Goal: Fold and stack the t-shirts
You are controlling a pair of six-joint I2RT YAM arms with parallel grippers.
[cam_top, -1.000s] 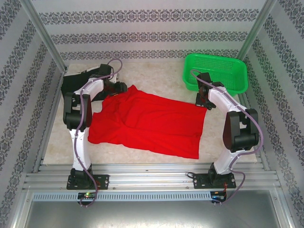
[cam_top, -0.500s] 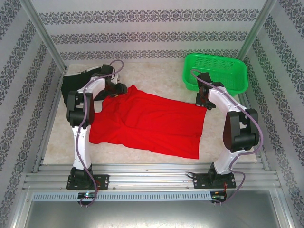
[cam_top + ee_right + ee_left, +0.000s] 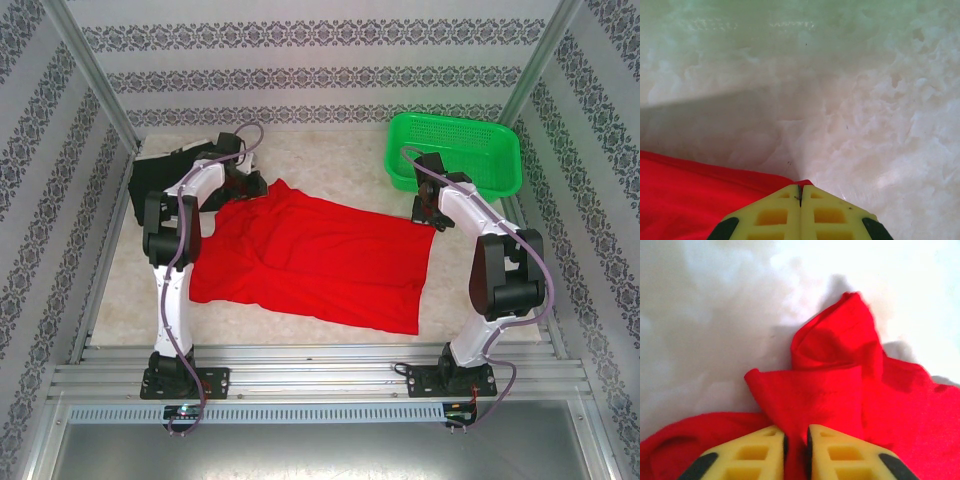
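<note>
The red t-shirt [image 3: 320, 255] lies spread across the middle of the table, rumpled at its far left corner. My left gripper [image 3: 250, 188] sits at that corner. In the left wrist view its yellow fingers [image 3: 760, 452] are closing on a raised fold of the red t-shirt [image 3: 830, 390], with cloth between the left gripper [image 3: 796, 434] tips. My right gripper [image 3: 432, 222] is at the shirt's far right corner. In the right wrist view the right gripper [image 3: 800, 189] is shut, and the corner of the red t-shirt [image 3: 700, 195] comes out at its tips. The black t-shirt [image 3: 152, 175] lies bunched at the far left, partly behind the left arm.
A green mesh basket [image 3: 455, 150] stands at the far right, just beyond the right gripper. Patterned walls enclose the table on three sides. A metal rail [image 3: 320, 375] runs along the near edge, where both arm bases are bolted.
The left arm has edged slightly farther over the shirt's far left corner. The shirt and the right arm have not visibly moved.
</note>
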